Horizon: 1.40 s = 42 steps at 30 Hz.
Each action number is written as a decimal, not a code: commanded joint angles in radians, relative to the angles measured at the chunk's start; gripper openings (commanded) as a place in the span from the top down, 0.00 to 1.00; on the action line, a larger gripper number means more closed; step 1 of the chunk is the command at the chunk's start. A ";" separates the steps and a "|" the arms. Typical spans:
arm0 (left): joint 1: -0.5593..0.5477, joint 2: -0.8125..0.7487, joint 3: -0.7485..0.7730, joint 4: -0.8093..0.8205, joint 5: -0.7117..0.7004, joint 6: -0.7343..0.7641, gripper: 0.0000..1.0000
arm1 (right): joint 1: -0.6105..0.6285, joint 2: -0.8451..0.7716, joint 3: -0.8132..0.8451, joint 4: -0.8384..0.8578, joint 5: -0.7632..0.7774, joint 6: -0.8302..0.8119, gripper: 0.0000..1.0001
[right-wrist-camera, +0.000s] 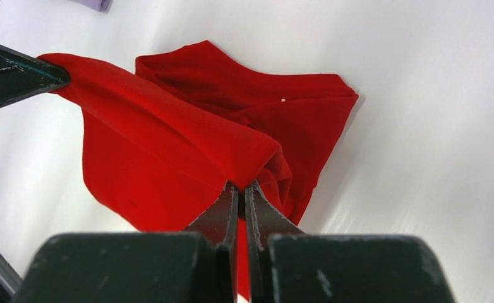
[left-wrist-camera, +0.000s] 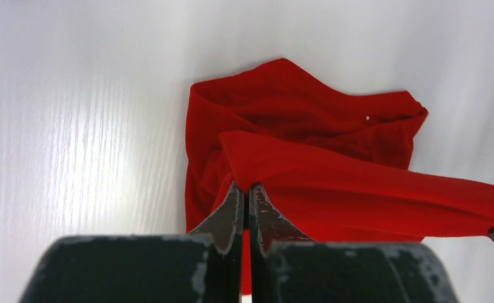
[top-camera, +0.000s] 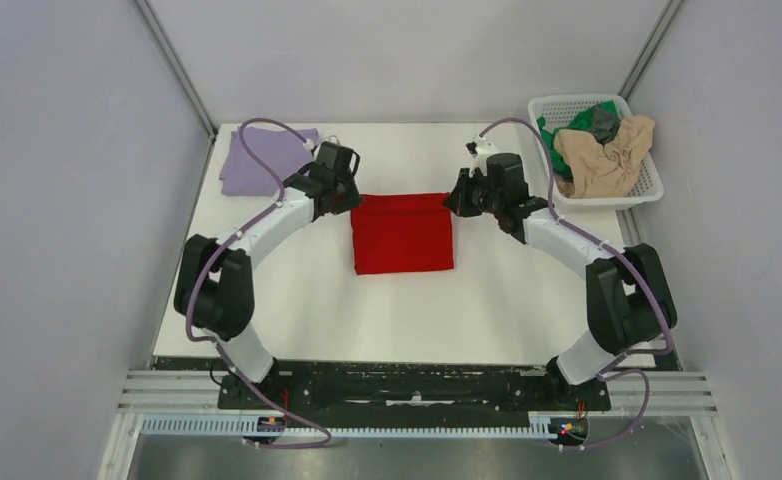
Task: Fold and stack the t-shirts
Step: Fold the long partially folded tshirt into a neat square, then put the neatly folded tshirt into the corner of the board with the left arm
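1. The red t-shirt is seen near the middle of the smooth white table, a soft matte cloth folded into a rough rectangle with its far edge lifted.
2. One corner of that edge is pinched by the left gripper, whose dark, scuffed jaws are pressed together on the fabric.
3. The other corner is clamped in the same way by the right gripper, and the hem is drawn taut between the two.
4. A lavender t-shirt is laid flat at the far left corner.
5. A beige t-shirt, a green t-shirt and a dark grey t-shirt are heaped crumpled in the white mesh basket at the far right.

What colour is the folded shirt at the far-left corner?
The shirt is pale lavender; top external view.
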 commanded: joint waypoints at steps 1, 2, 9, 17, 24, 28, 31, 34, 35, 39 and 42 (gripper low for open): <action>0.037 0.085 0.087 0.003 -0.015 0.063 0.98 | -0.029 0.070 0.055 0.108 0.011 0.014 1.00; 0.042 0.108 0.101 0.002 -0.015 0.067 0.98 | -0.032 0.087 0.067 0.114 0.010 0.017 1.00; 0.063 0.213 0.165 0.000 -0.006 0.058 0.98 | -0.058 0.259 0.122 0.180 -0.043 0.057 0.98; 0.073 0.273 0.243 0.008 0.024 0.078 0.49 | -0.077 0.314 0.166 0.226 0.005 0.115 0.62; 0.071 0.184 0.232 0.025 0.131 0.061 0.00 | -0.077 0.216 0.148 0.231 -0.030 0.111 0.02; 0.069 0.152 0.171 0.114 0.313 0.031 0.00 | -0.062 0.170 0.054 0.344 -0.225 0.178 0.02; 0.069 0.190 0.173 0.136 0.340 0.010 0.00 | -0.042 0.184 0.041 0.408 -0.284 0.212 0.02; 0.069 0.271 0.219 0.142 0.351 0.002 0.00 | -0.031 0.247 0.084 0.437 -0.289 0.234 0.02; 0.069 0.303 0.244 0.134 0.350 -0.002 0.00 | -0.031 0.277 0.105 0.452 -0.292 0.252 0.02; 0.072 0.412 0.315 0.095 0.342 -0.015 0.00 | -0.031 0.444 0.224 0.445 -0.284 0.294 0.02; 0.073 0.455 0.315 0.090 0.326 -0.027 0.00 | -0.032 0.533 0.254 0.439 -0.222 0.306 0.02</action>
